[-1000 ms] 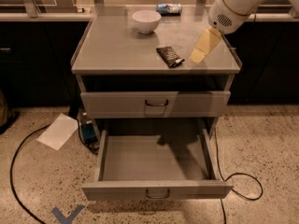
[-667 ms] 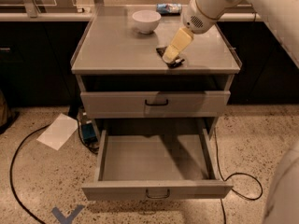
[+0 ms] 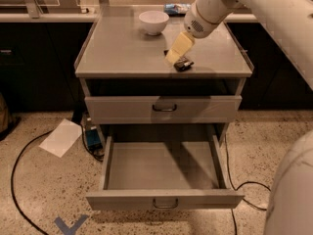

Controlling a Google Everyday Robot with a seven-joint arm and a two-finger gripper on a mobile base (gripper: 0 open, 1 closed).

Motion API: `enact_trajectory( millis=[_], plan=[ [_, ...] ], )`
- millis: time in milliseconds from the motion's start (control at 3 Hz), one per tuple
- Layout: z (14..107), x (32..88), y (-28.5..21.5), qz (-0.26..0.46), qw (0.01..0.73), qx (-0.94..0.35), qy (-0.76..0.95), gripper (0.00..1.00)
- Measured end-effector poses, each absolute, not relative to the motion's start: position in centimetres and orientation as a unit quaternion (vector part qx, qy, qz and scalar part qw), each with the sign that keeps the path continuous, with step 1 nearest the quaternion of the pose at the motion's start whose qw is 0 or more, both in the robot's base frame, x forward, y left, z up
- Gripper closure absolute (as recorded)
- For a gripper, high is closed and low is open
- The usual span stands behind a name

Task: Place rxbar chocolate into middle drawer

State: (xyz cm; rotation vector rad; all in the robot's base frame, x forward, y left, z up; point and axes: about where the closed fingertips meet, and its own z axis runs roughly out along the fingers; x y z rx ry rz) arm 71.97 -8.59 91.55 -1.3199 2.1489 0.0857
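The rxbar chocolate [image 3: 184, 64] lies flat on the grey cabinet top [image 3: 122, 53], near its front edge and right of centre. Only its dark near end shows. My gripper [image 3: 174, 57], pale yellow at the tip of the white arm, comes down from the upper right and covers the bar's far end. The middle drawer [image 3: 122, 199] is pulled wide open below, and nothing shows inside it.
A white bowl [image 3: 153, 22] stands at the back of the top and a blue-and-white packet [image 3: 177, 7] lies behind it. The upper drawer [image 3: 164, 108] is shut. A sheet of paper [image 3: 61, 137] and cables lie on the floor to the left.
My arm has swung left and down, from the right side of the cabinet top to directly over the rxbar. The bar has not visibly moved.
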Motion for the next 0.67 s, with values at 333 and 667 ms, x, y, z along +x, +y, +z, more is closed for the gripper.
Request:
enact_trajectory(
  millis=[333,667],
  plan=[
    [89.8,74.2,-6.7,0.021,0.301,-0.471,0.829,0.0],
    [88.0,75.6,-5.3,0.002,0.286,-0.433,0.855,0.0]
  ],
)
